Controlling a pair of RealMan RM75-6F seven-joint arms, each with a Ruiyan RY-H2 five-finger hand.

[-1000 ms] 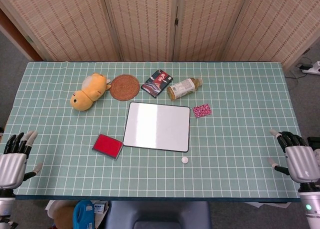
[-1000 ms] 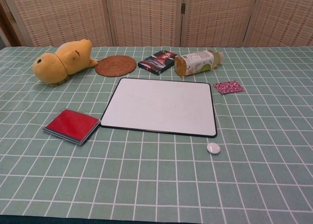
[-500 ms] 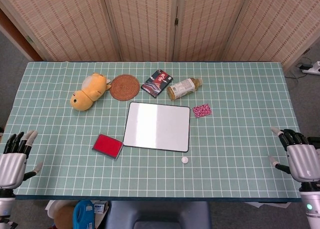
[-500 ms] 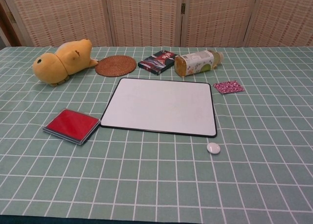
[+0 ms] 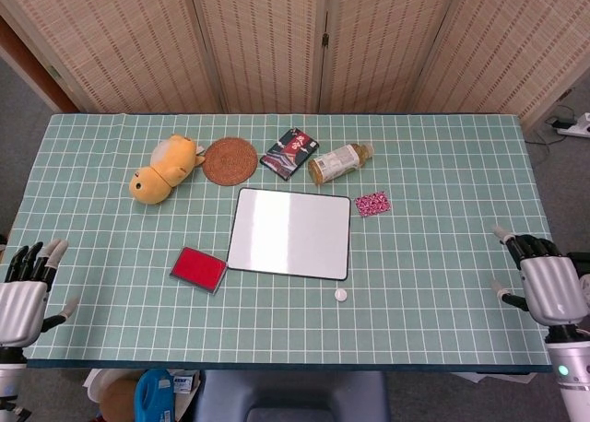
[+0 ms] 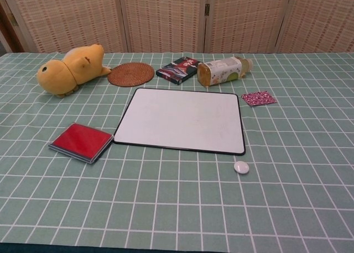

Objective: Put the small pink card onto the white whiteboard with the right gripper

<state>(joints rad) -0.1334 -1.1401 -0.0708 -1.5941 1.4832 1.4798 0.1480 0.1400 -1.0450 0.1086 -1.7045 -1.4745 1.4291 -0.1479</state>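
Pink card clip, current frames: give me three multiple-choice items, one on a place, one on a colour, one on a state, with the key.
1. Where does the small pink card lie?
A. on the whiteboard
B. on the table right of the whiteboard
C. under the plush toy

2. What colour is the flat case left of the whiteboard?
A. red
B. blue
C. white

3. How is the right hand?
A. holding the card
B. pressing on the whiteboard
C. empty at the table's edge, fingers apart

Key: 1 B, the card rests on the cloth just off the board's upper right corner. 2 A, its top is plainly red. 3 C, the head view shows it far from the card, holding nothing.
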